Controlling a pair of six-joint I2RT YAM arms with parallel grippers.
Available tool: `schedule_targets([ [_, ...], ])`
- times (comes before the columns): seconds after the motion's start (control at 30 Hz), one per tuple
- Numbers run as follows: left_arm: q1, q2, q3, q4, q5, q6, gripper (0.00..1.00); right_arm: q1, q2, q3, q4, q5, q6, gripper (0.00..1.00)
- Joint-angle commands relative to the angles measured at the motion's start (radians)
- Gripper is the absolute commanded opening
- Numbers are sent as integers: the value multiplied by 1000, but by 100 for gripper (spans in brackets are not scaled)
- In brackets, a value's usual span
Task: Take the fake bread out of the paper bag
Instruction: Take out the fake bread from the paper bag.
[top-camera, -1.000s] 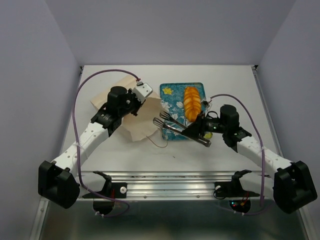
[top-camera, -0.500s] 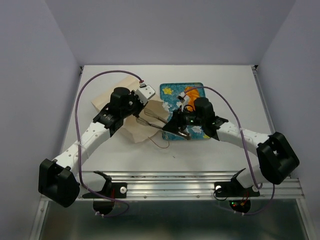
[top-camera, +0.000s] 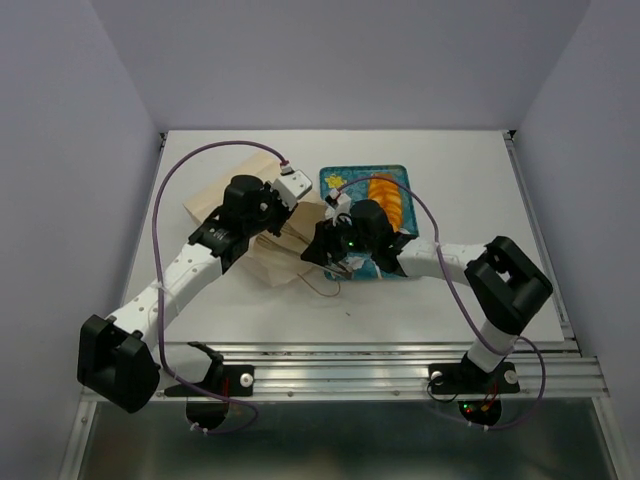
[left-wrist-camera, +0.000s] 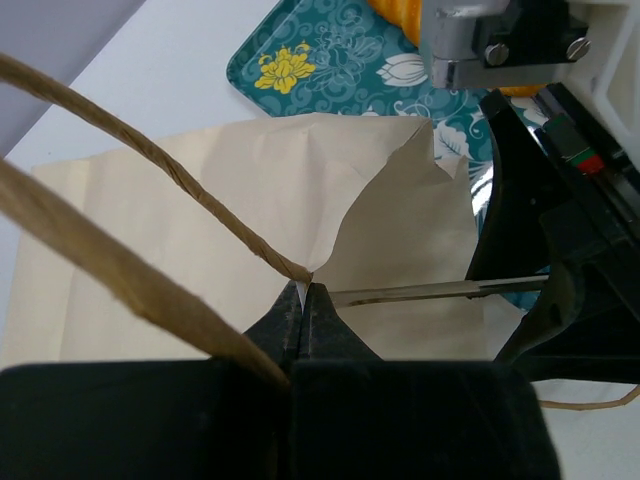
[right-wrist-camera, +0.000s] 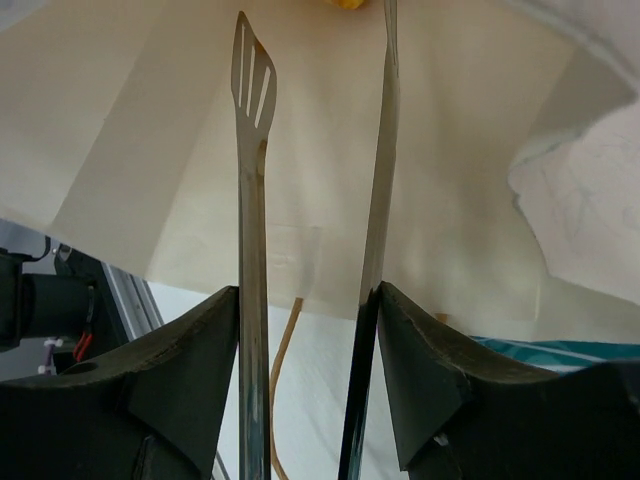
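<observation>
The paper bag (top-camera: 205, 207) lies on its side left of the tray, with its mouth toward the tray. My left gripper (left-wrist-camera: 303, 295) is shut on the upper edge of the bag's mouth (left-wrist-camera: 330, 215) and holds it up. My right gripper (right-wrist-camera: 305, 300) grips a pair of metal tongs (right-wrist-camera: 250, 150), whose two arms are spread apart and reach into the bag (right-wrist-camera: 140, 130). From above, the right gripper (top-camera: 325, 245) sits at the bag's mouth. The long ridged loaf (top-camera: 385, 200) lies on the teal floral tray (top-camera: 340, 182). A yellow scrap (right-wrist-camera: 345, 3) shows deep inside the bag. The roll and croissant are hidden.
The bag's string handle (top-camera: 325, 290) trails on the table in front of the mouth, and another handle (left-wrist-camera: 150, 160) crosses the left wrist view. The right arm's body (left-wrist-camera: 560, 250) stands close beside the left gripper. Walls enclose the table on three sides.
The right arm has swung left from the tray's front edge to the bag's mouth and pushed the tongs inside. The left gripper has kept hold of the bag's edge.
</observation>
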Motion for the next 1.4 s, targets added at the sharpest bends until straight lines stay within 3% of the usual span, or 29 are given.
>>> schedule_targets([
  [0.0, -7, 6, 29, 39, -2, -27, 0, 27, 39, 66, 120, 48, 1, 61],
  [0.4, -10, 28, 68, 42, -5, -75, 0, 82, 128, 103, 184, 47, -40, 63],
  [1.37, -20, -6, 43, 102, 45, -99, 0, 101, 332, 181, 195, 27, 167, 73],
])
